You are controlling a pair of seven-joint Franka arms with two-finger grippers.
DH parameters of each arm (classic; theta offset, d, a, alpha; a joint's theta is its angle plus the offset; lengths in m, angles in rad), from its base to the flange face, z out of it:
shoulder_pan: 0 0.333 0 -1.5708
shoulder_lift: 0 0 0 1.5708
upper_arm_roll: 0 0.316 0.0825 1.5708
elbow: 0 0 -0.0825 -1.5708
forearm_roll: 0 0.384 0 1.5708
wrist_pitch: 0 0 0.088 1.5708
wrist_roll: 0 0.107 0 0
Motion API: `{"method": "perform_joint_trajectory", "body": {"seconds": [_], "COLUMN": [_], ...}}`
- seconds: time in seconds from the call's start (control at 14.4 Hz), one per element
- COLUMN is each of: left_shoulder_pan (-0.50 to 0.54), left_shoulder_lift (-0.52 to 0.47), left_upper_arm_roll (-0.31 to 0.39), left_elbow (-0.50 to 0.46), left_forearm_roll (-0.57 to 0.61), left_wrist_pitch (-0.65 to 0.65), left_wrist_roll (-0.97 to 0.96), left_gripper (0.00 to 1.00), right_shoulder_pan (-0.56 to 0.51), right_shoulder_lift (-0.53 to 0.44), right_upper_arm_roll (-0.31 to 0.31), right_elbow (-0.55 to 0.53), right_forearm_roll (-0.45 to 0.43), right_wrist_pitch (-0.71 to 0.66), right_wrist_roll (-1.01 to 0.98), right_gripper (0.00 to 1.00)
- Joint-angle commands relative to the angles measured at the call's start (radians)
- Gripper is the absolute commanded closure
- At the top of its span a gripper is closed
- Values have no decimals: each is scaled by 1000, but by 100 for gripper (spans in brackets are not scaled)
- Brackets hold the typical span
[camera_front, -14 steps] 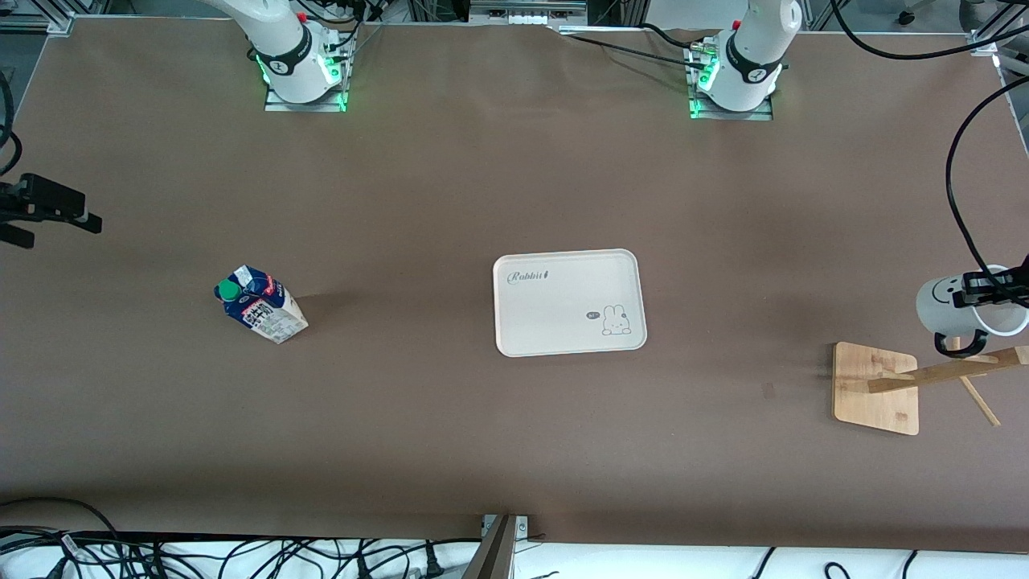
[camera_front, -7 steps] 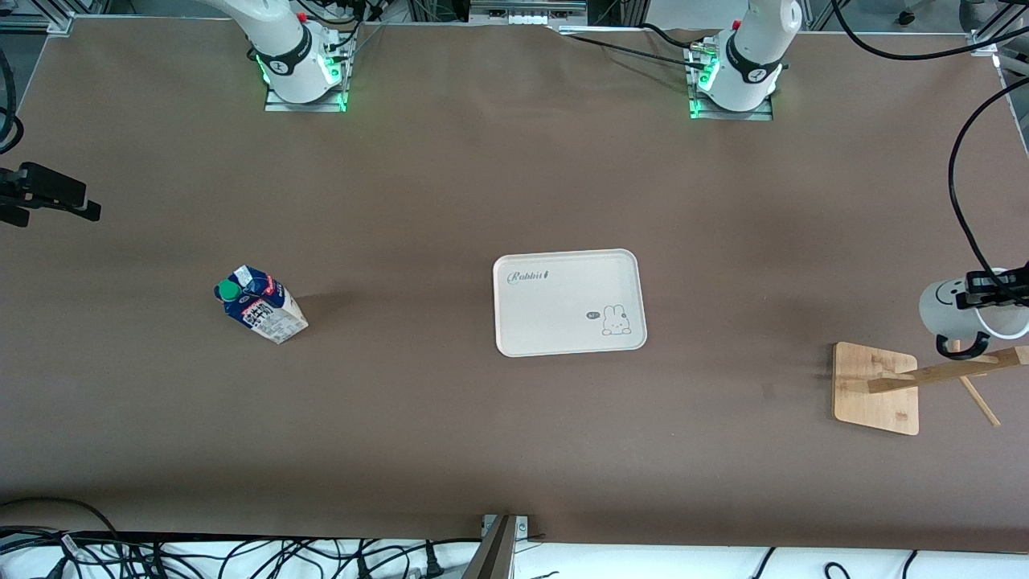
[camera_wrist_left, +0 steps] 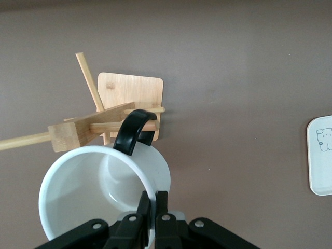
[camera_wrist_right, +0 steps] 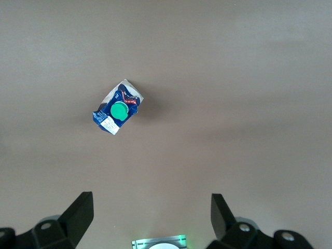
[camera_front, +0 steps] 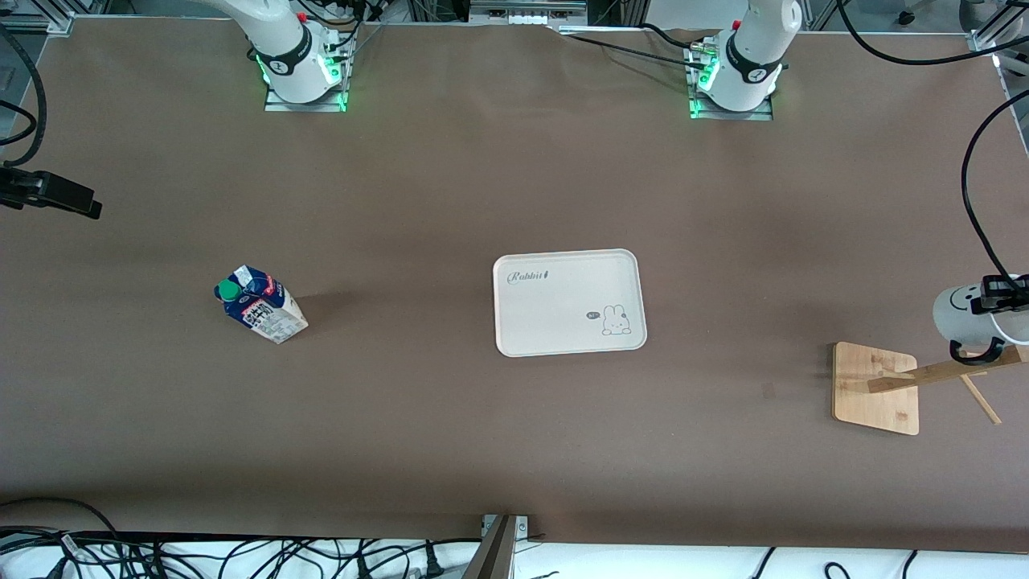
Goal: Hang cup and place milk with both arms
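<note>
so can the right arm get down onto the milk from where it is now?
Probably yes. The right gripper hangs open above the table, and the milk stands upright with bare table around it. The tray sits well apart, and the left gripper is busy with the cup.

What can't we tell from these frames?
- Front view: left gripper and part of the cup are cut off by the frame edge.
- Left wrist view: whether the handle is on a peg of the wooden rack; they overlap from above.
- Front view: print on the milk is too small.
- Front view: right gripper mostly out of frame.
</note>
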Motion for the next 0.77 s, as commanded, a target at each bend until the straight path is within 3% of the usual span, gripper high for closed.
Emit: {"method": "perform_joint_trajectory", "body": {"seconds": [0.0, 0.14, 0.21, 0.28, 0.35, 0.42, 0.7], "left_shoulder_pan": [7, 7, 7, 7, 7, 7, -4], "left_shoulder_lift": [20, 28, 30, 31, 33, 33, 24], "left_upper_arm_roll": [-5, -5, -5, -5, -5, -5, -16], "left_elbow": [11, 10, 10, 7, 5, 5, 11], "left_forearm_roll": [19, 19, 21, 21, 21, 20, 12], "left_wrist_pitch": [6, 6, 6, 6, 6, 4, -8], "left_wrist_roll": [25, 25, 25, 23, 21, 21, -3], "left_gripper": [100, 100, 100, 100, 76, 1, 0], "right_shoulder_pan": [-156, -408, -489, -510, -510, -510, -498], "right_shoulder_lift": [-28, -78, -103, -121, -134, -138, -154], "right_upper_arm_roll": [186, 489, 585, 606, 607, 609, 610], "right_elbow": [-22, -70, -104, -135, -150, -151, -152], "right_forearm_roll": [-25, -98, -130, -135, -137, -137, -150], "right_wrist_pitch": [-1, 43, 89, 129, 158, 165, 156], "right_wrist_roll": [14, 14, 13, 14, 13, 14, 11], "right_gripper": [0, 0, 0, 0, 0, 0, 0]}}
